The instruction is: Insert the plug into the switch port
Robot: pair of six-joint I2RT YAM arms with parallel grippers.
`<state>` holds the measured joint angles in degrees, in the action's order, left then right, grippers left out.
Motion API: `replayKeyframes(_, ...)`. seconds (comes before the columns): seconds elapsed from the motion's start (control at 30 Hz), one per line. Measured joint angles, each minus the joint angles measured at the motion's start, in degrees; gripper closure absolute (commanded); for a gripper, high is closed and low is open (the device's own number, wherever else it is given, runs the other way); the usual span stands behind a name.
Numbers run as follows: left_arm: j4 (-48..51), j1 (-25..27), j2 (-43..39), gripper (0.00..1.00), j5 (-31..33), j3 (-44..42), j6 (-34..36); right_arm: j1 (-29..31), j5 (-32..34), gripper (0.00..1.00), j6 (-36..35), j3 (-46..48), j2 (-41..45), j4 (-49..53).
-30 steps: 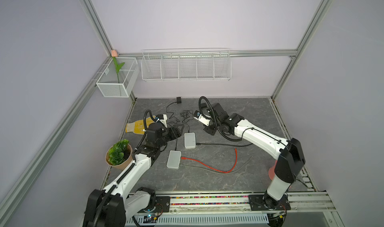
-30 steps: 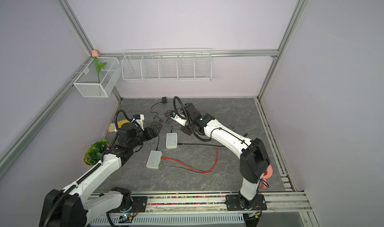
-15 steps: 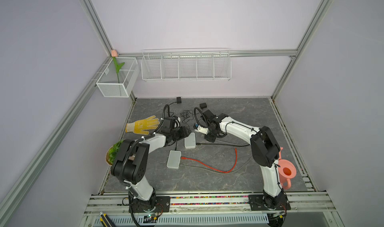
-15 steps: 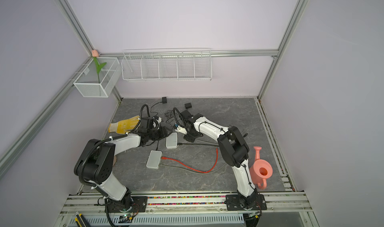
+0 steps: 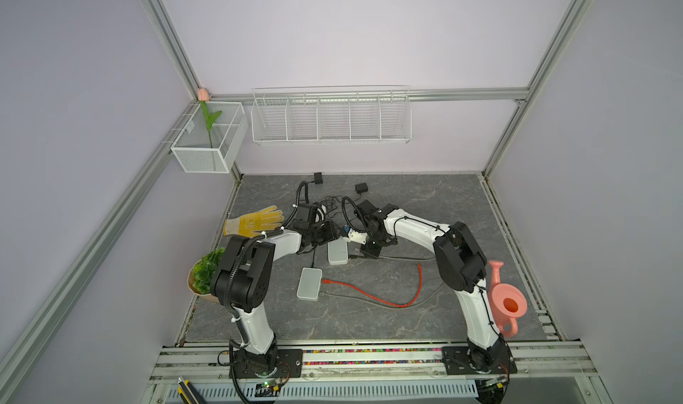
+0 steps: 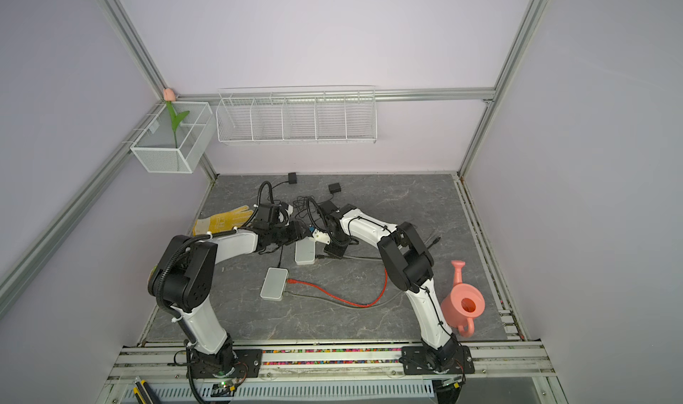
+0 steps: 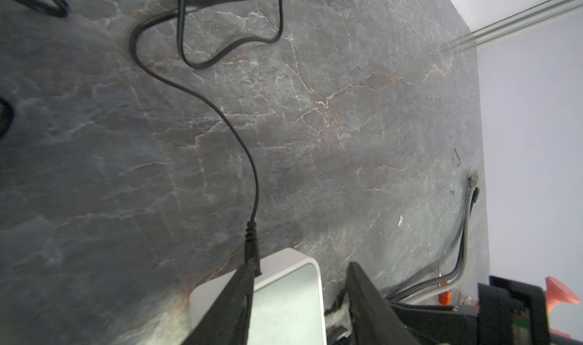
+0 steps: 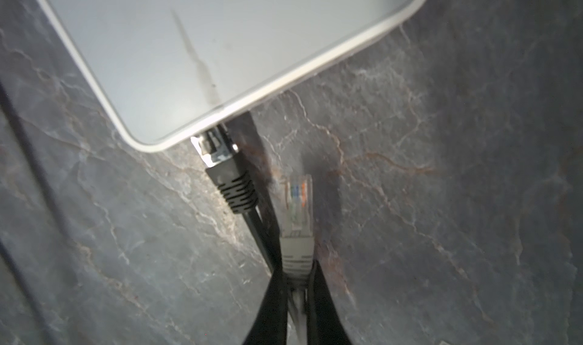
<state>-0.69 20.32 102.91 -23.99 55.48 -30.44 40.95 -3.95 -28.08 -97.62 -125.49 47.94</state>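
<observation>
plug [image 8: 296, 207] short of switch [image 8: 220, 43] edge, open tabletop [image 8: 441, 201]

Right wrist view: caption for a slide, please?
Right gripper holds grey plug short of the switch, beside an inserted black plug.

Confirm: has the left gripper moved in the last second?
Yes. In a top view the left gripper has shifted right, up to the farther switch, which stayed put.

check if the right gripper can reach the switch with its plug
Probably yes: right gripper holds the grey plug aimed at the switch edge, only bare table between; black plug sits alongside.
</observation>
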Motion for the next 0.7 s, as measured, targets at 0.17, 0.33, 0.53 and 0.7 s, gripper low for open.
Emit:
replayKeyframes(0.17, 4.1, -0.4, -8.3, 0.45, 2.9, -3.4, 1.0, -0.5, 0.0, 0.93, 0.0, 0.3, 0.0, -0.5)
replayKeyframes(0.33, 4.4, -1.9, -10.1, 0.47, 2.7, -4.0, 1.5, -1.2, -0.5, 0.93, 0.0, 0.7, 0.0, -0.7)
replayKeyframes(0.53, 5.5, -1.9, -3.2, 0.48, 1.0, -4.0, 1.7, -1.1, -1.8, 0.93, 0.0, 0.7, 0.0, -0.6)
replayKeyframes(0.7, 5.5, -1.9, -2.2, 0.5, 0.0, -3.9, 2.0, -0.1, -3.5, 0.93, 0.2, 0.2, 0.0, -0.5)
